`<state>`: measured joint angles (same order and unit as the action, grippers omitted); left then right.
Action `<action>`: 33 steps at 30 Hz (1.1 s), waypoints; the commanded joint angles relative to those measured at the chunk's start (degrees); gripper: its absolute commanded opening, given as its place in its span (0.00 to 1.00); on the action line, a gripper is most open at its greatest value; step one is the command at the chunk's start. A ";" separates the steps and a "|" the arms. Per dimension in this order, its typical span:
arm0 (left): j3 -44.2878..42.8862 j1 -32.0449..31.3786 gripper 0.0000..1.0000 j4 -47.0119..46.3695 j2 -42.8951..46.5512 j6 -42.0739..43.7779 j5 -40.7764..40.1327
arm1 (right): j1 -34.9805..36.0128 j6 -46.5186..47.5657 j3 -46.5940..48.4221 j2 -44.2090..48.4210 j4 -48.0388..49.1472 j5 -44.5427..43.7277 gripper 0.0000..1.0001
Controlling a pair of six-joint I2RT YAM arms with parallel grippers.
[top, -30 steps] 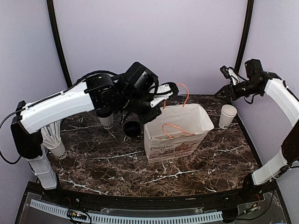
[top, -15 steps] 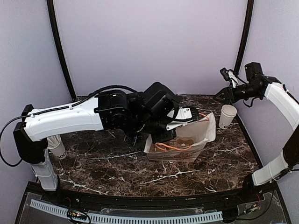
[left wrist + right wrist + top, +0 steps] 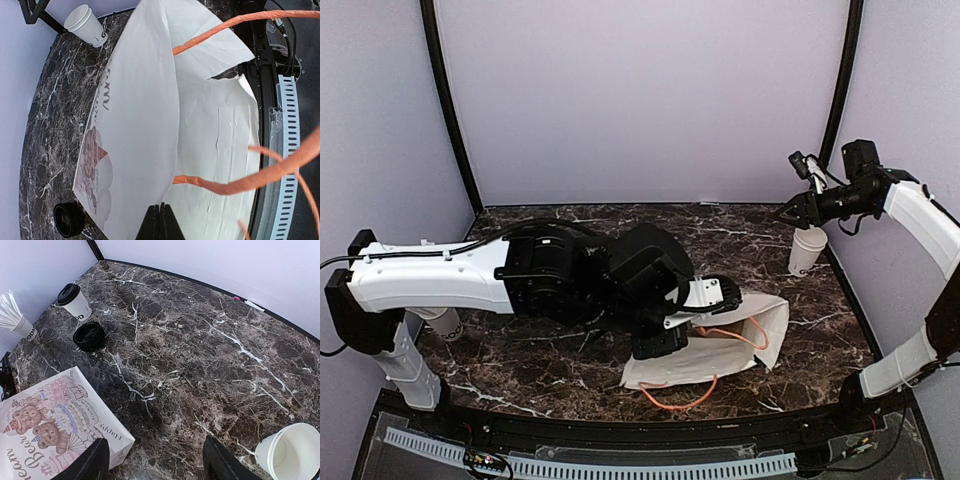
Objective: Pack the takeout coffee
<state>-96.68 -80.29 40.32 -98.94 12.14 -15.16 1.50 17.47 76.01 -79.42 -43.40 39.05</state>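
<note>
None of the packing looks done to us: the takeout coffee (image 3: 75,300) stands lidded on the table (image 3: 200,340), well apart from the paper bag (image 3: 765,325) lying on its side, whose rim our left gripper (image 3: 160,220) pinches shut, while our right gripper (image 3: 155,462) hangs open, empty.
</note>
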 commanded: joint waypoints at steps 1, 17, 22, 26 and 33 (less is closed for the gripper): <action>1.77 -0.48 0.00 -1.03 5.22 -5.63 2.82 | 0.10 0.13 -0.45 1.83 1.47 1.64 0.65; 4.40 1.29 0.00 -4.15 6.76 -8.85 1.86 | 0.10 0.24 -0.71 1.68 1.39 2.76 0.66; 3.33 6.94 0.02 -7.15 5.60 -3.63 2.73 | 0.14 0.28 -1.06 1.72 1.55 3.12 0.66; 2.13 12.56 0.16 -11.71 4.12 0.81 3.67 | 0.14 0.28 -1.47 1.78 1.74 3.23 0.66; -3.79 22.72 0.45 -14.78 -1.22 2.88 5.34 | 0.09 0.37 -2.87 2.75 2.53 3.23 0.66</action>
<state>-96.79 -61.39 29.08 -98.35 12.67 -10.96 1.50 17.50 74.65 -78.50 -43.05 41.36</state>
